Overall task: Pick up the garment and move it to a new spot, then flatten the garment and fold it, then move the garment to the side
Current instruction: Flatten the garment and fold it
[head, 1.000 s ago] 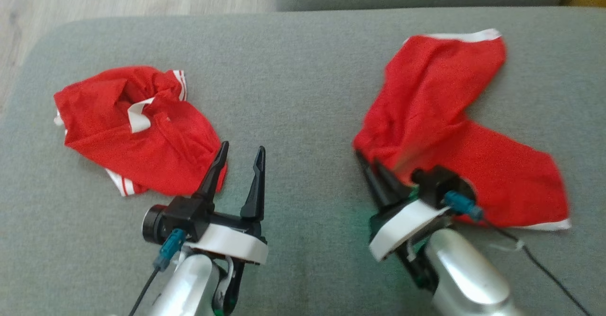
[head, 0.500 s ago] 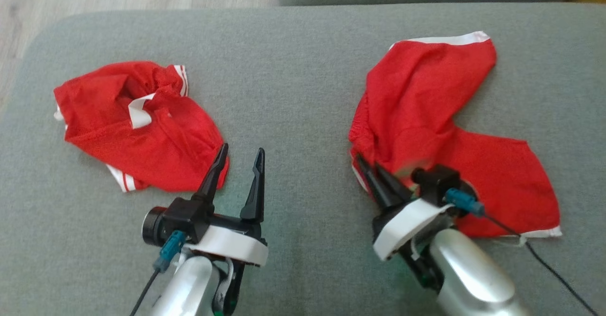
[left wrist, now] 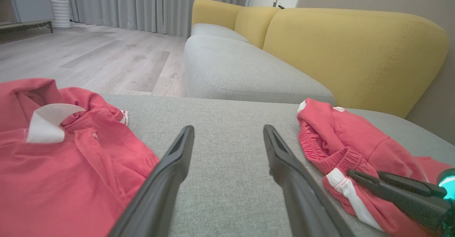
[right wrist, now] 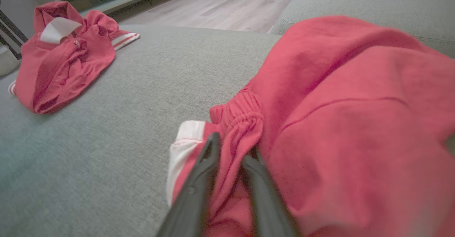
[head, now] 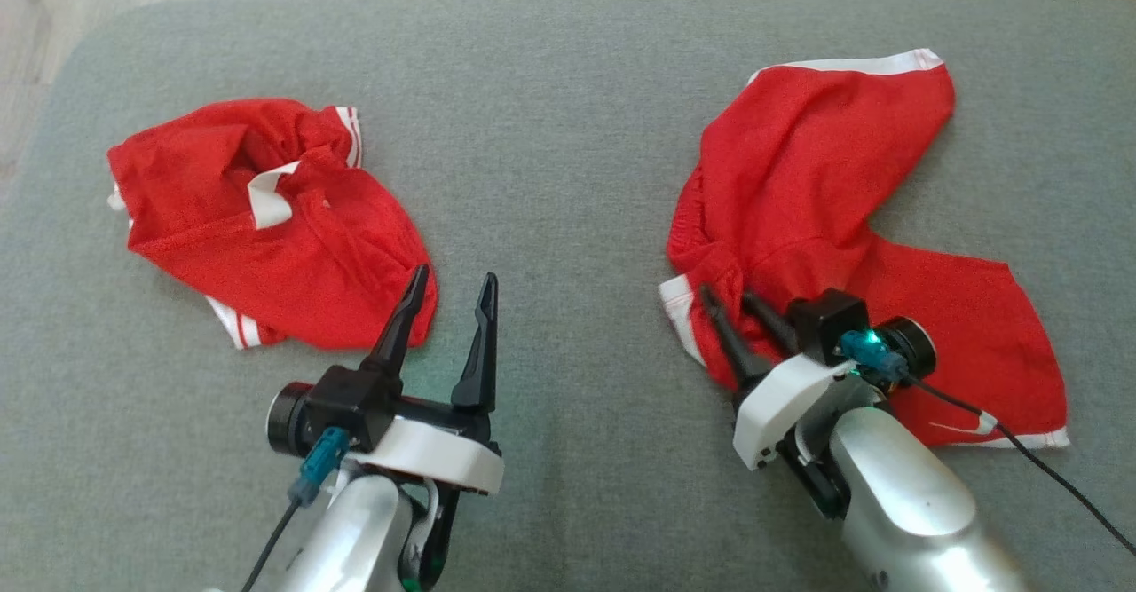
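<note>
A fold of the shorts (right wrist: 337, 98) is seen between the narrowly parted fingers of the right gripper (right wrist: 231, 148); a top (right wrist: 60, 63) is crumpled far left on the cushion (right wrist: 142, 87).

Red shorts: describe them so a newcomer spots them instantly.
On the grey cushion, look right. The red shorts lie spread in a V, with elastic waistband and white hems; the other red garment is bunched, with a white collar.

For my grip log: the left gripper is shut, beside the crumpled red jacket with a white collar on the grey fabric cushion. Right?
No: the left gripper is open, fingers spread, as the left wrist view shows; it is beside the crumpled red jacket.
</note>
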Controlling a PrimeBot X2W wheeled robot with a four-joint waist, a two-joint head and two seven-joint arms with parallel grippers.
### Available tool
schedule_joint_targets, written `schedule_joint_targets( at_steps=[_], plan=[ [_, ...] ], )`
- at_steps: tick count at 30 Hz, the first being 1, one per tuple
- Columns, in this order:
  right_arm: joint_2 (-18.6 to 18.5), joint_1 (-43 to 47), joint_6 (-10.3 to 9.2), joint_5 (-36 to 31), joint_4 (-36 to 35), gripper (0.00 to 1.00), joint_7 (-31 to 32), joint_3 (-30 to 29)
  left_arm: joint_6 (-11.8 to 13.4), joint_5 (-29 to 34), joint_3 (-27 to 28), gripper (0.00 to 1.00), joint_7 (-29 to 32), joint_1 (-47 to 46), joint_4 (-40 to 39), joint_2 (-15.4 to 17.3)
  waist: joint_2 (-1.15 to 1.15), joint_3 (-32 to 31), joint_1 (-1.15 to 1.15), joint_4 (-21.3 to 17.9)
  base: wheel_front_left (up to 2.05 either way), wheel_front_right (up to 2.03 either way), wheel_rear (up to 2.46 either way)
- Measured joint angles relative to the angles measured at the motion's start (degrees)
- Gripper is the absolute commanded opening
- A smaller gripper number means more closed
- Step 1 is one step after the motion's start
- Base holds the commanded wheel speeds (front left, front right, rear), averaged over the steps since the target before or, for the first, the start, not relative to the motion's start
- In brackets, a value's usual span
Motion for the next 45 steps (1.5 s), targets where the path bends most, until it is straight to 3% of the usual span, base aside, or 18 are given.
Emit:
schedule_joint_targets(
  at_steps=[4, 12, 28, 39, 45],
  plan=[
    [0.22, -0.14, 0.00, -2.66, 0.90, 1.00, -0.83, -1.13, 0.01, 0.00, 0.05, 1.00, 0.00, -0.34, 0.42, 0.00, 0.00, -0.13, 0.00, -0.87, 0.00, 0.00, 0.00],
    [0.67, 0.52, 0.00, -1.08, -3.77, 1.00, -2.66, -4.67, -0.07, 0.02, 1.13, 1.00, 0.00, -0.52, 0.83, -0.01, 0.00, -1.59, 0.00, -4.15, 0.00, 0.00, 0.00],
    [1.13, 18.94, 0.00, -0.57, -20.94, 1.00, -3.70, -25.31, -1.08, 0.11, 2.85, 1.00, 0.00, 1.07, 0.92, -0.02, 0.00, -4.89, 0.00, -10.33, 0.00, 0.00, 0.00],
    [2.00, 21.98, 0.00, 0.43, -21.96, 1.00, -3.77, -27.57, -1.51, 0.12, 2.92, 1.00, 0.00, 1.60, 1.21, -0.03, 0.00, -5.46, -0.01, -11.36, 0.00, 0.00, 0.00],
    [2.02, 21.97, 0.00, 2.42, -17.36, 1.00, -2.47, -31.22, -1.51, 0.12, 2.74, 1.00, 0.00, 1.60, 1.24, -0.02, 0.00, -5.12, 0.00, -11.14, 0.00, 0.00, 0.00]
  ],
)
